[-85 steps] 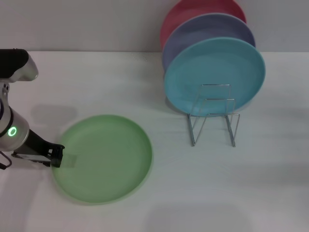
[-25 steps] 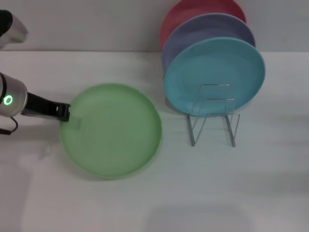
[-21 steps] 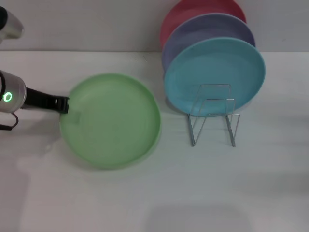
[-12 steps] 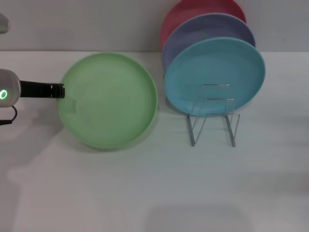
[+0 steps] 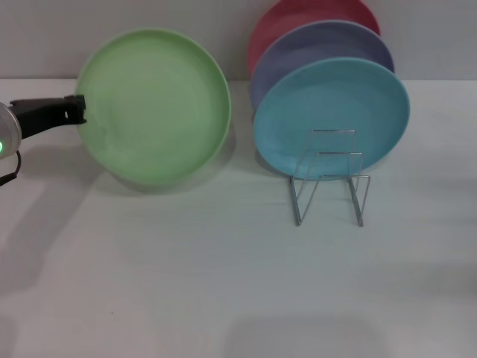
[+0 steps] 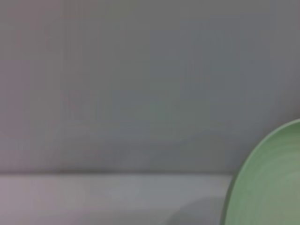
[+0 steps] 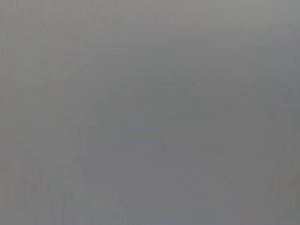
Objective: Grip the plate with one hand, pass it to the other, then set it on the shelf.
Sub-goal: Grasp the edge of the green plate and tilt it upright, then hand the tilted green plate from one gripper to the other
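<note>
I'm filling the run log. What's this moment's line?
left gripper: shut on green plate rim, lifted | right arm: unseen | wire rack: front slots free

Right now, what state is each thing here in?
green plate: lifted off the table, tilted up, held at its edge.
left hand: shut on the green plate's rim.
right hand: not in view.
wire rack: upright, front slots free.
blue plate, lavender plate, red plate: on edge in a row.

Black pincer (image 5: 77, 109), silver wrist, green light
</note>
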`<state>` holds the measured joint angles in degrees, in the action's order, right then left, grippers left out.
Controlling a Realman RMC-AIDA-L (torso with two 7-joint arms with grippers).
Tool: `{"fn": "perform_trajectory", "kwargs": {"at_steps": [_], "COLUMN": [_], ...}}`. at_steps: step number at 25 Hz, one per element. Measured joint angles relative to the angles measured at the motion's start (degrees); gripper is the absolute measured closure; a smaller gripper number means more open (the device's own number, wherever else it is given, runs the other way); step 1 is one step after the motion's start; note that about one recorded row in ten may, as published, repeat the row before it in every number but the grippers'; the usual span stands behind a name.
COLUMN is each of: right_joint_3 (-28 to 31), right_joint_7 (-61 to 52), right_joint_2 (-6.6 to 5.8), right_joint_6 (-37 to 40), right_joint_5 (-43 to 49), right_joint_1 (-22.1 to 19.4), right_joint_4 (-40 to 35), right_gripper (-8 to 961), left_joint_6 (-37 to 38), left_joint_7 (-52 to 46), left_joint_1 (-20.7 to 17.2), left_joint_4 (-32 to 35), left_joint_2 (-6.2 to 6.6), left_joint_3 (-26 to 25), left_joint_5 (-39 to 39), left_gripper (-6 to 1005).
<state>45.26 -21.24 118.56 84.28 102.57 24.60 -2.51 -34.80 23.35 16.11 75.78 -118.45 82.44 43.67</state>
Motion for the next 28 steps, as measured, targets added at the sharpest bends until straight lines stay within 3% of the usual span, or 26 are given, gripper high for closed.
{"fn": "perform_trajectory", "kwargs": {"at_steps": [9, 17, 25, 28], "right_joint_3": [0.00, 0.00, -0.02, 0.00], "right_joint_7": [0.05, 0.16, 0.76, 0.76], "right_joint_2": [0.00, 0.00, -0.19, -0.24], "right_joint_6": [-0.10, -0.76, -0.80, -0.80], "right_joint_5": [0.00, 0.00, 0.00, 0.00], "right_joint_1": [0.22, 0.44, 0.39, 0.39], "right_joint_4": [-0.06, -0.03, -0.04, -0.03], "right_gripper": [309, 308, 308, 308], "left_joint_6": [29.74, 57.51, 78.80, 82.87], "left_joint_7": [0.65, -1.08, -10.61, -13.79], "left_joint_1": [-5.16, -4.29, -3.65, -3.22], "left_joint_4": [-3.45, -16.41, -28.20, -31.52], "left_joint_2": [0.19, 0.09, 0.18, 0.22], "left_joint_3": [13.21, 26.21, 36.16, 39.01], "left_joint_5": [0.78, 0.31, 0.19, 0.15], "left_gripper": [968, 967, 968, 968]}}
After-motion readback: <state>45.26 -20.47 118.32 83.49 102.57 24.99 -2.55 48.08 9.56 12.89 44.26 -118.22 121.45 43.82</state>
